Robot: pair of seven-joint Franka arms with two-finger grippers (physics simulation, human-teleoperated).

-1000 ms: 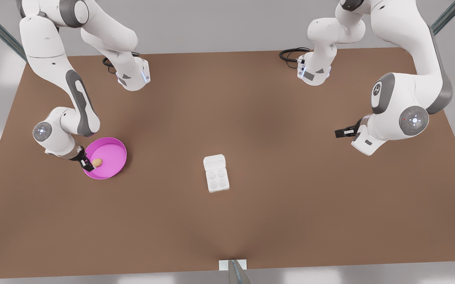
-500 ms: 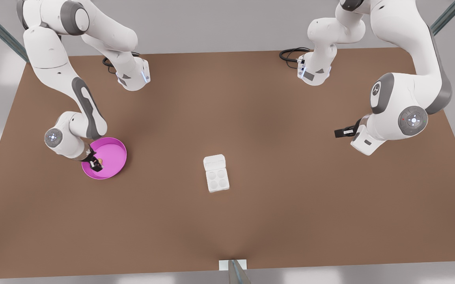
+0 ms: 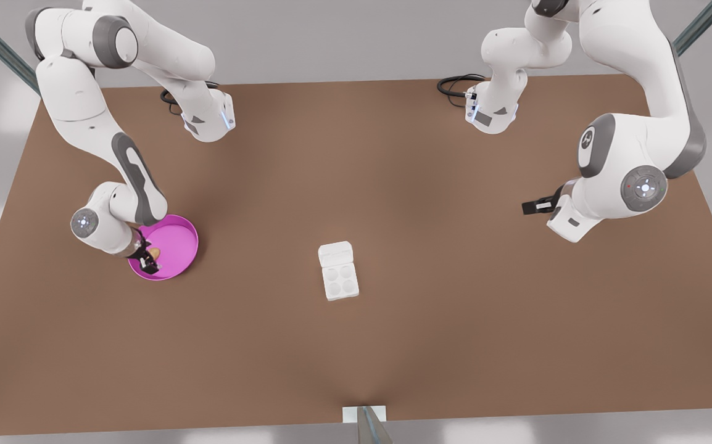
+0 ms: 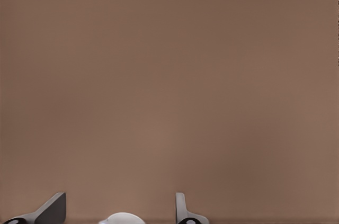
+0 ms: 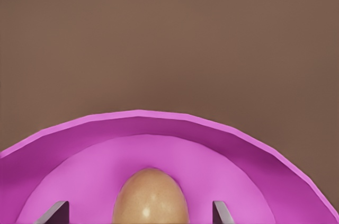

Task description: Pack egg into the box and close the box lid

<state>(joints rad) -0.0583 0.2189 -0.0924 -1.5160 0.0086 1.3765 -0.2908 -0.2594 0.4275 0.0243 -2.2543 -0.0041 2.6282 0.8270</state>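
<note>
The right pincer (image 3: 150,255), fingers apart around the egg (image 3: 154,253) in the dish (image 3: 177,243) at left, is preparing to clamp and carry it to the box (image 3: 338,271) at center, while the left pincer (image 3: 532,206) is waiting open.

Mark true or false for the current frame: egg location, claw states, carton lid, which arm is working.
1. The egg lies in the pink dish. True.
2. The right claw is shut on the egg. False: its fingers stand apart on either side of the egg, with gaps showing.
3. The box lid is closed over the cups. False: it lies open and the four cups of the box show empty.
4. The left claw waits over bare table, far from the box. True.
5. The box sits inside the dish. False: it stands apart on the table, toward the front view's right of the dish.
</note>
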